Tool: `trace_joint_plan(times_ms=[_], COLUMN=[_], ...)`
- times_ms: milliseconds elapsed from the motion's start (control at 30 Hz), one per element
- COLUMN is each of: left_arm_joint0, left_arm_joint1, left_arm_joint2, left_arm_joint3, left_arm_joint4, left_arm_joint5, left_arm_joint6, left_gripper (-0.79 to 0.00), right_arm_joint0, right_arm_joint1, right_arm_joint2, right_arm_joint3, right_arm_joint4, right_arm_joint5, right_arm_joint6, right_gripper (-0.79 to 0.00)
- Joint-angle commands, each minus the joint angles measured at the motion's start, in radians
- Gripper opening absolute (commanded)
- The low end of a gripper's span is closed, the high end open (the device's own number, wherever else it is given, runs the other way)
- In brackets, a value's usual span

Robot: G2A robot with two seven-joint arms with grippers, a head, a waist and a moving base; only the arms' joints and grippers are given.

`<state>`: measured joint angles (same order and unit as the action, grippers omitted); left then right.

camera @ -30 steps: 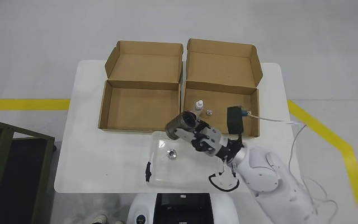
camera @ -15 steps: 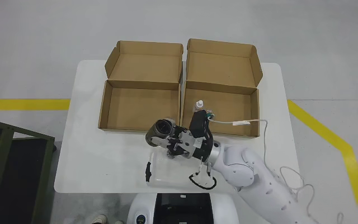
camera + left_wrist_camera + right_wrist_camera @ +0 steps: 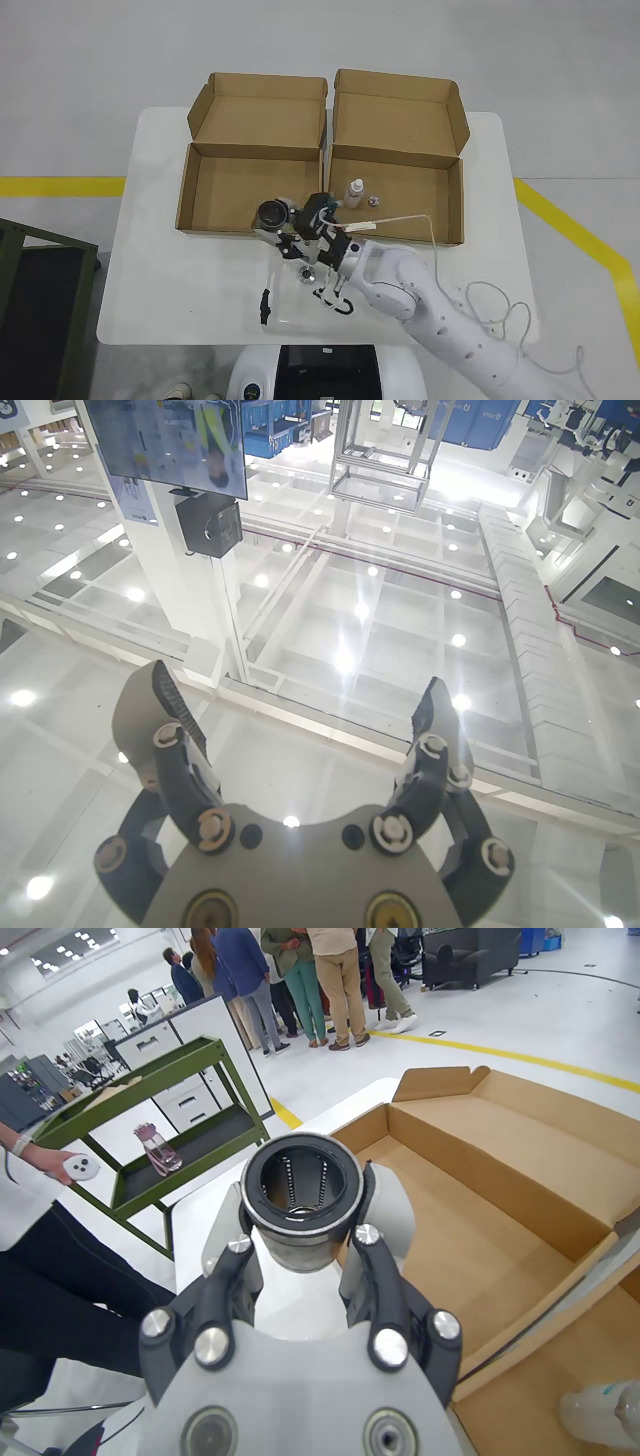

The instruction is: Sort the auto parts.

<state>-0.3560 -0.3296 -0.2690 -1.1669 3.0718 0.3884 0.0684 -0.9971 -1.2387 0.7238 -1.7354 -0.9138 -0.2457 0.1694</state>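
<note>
- The right claw (image 3: 305, 1223) is gripping a steel cylindrical bearing (image 3: 300, 1208) by its sides, with the jaws closed snugly around the barrel and its open end facing up.
- The bearing (image 3: 272, 213) is hanging just inside the near wall of the left box (image 3: 230, 195), close to that box's corner beside the right box (image 3: 420, 190). Both boxes are sitting on the table (image 3: 160, 270).
- The left claw (image 3: 300, 695) is spread wide, is carrying nothing and is pointing up at the ceiling.
- Risk: the smooth barrel is looking slippery, so a jolt could let it slide out early and land on the box wall or the table.
- Risk: the claw is sitting very near the cardboard wall, so lowering could catch the rim and shove or tip the box.
- Risk: released on its side, the round part is likely to roll.
- Risk: a white cable (image 3: 400, 217) is trailing across the right box near a small bottle (image 3: 354, 190), and a swing could knock the bottle over.
</note>
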Motion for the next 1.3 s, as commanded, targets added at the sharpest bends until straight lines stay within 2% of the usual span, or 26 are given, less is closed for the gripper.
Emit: trace_joint_plan(times_ms=[0,267,600,1267], left_arm_joint0=[0.000,0.000,0.000,0.000], left_arm_joint1=[0.000,0.000,0.000,0.000], left_arm_joint2=[0.000,0.000,0.000,0.000], left_arm_joint3=[0.000,0.000,0.000,0.000], left_arm_joint4=[0.000,0.000,0.000,0.000], left_arm_joint5=[0.000,0.000,0.000,0.000], left_arm_joint6=[0.000,0.000,0.000,0.000], left_gripper=[0.000,0.000,0.000,0.000], right_arm_joint0=[0.019,0.081,0.158,0.242], right_arm_joint1=[-0.010,-0.051,-0.104,-0.193], right_arm_joint2=[-0.019,-0.076,-0.120,-0.168], right_arm_joint3=[0.020,0.105,0.211,0.411], right_arm_joint4=[-0.034,-0.112,-0.184,-0.225], right_arm_joint5=[0.013,0.063,0.139,0.132], right_arm_joint6=[0.003,-0.009,0.041,0.124], right_gripper=[-0.785,-0.785,-0.785,-0.785])
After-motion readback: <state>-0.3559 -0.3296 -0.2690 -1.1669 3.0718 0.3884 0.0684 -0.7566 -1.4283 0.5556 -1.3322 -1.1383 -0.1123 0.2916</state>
